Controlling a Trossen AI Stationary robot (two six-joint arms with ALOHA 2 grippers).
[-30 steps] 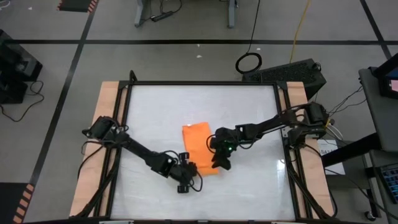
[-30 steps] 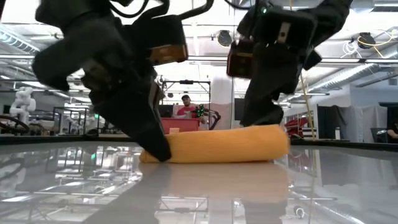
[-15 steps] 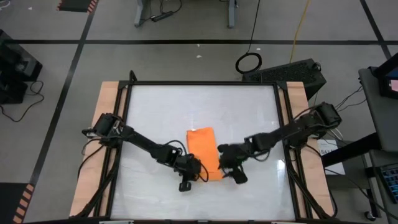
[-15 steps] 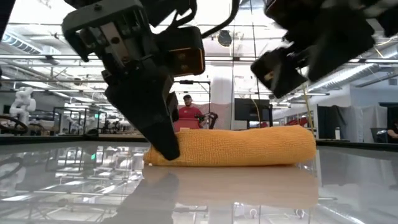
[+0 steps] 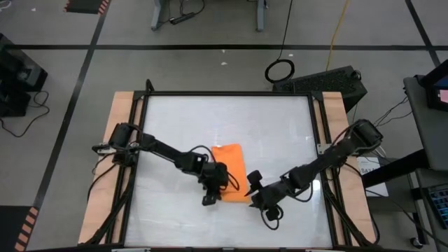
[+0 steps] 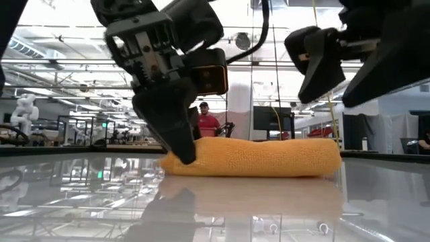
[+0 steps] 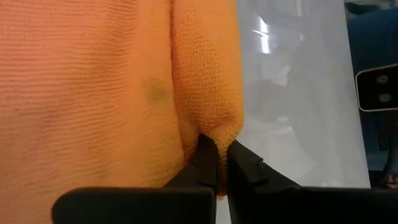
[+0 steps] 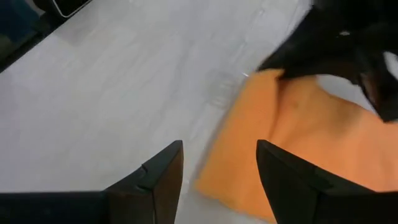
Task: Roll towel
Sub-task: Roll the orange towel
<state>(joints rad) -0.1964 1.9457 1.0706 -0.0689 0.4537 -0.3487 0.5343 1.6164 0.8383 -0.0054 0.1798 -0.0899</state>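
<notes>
The counter (image 5: 280, 133) is a pale glossy sheet, and the towel (image 5: 231, 168) lies on it as the landmark for everything else: bright orange, plain, partly rolled, with a rounded roll at its near edge and a flat stretch running away from it. In the low view it reads as a thick, even cylinder resting flat on the counter, with a fine knitted texture; the left wrist view shows a faint dark smudge on the flat part.

The left gripper (image 5: 214, 183) is at the towel's left near corner, its fingers (image 7: 214, 163) clenched on the end of the roll, so a pinch of orange cloth sits between them. The right gripper (image 5: 260, 203) hangs just beside the towel's right near corner, off the cloth, with its fingers (image 8: 163, 177) spread apart and holding nothing; in the low view it is raised clear of the roll.

The likely trouble is that only one end is held. If the left gripper rolls on alone, the roll could skew into a cone or the free right end could loosen and unwind. The pinch is also small and close to the edge, so the soft cloth might slip out, and the smooth counter would let the towel slide rather than turn
</notes>
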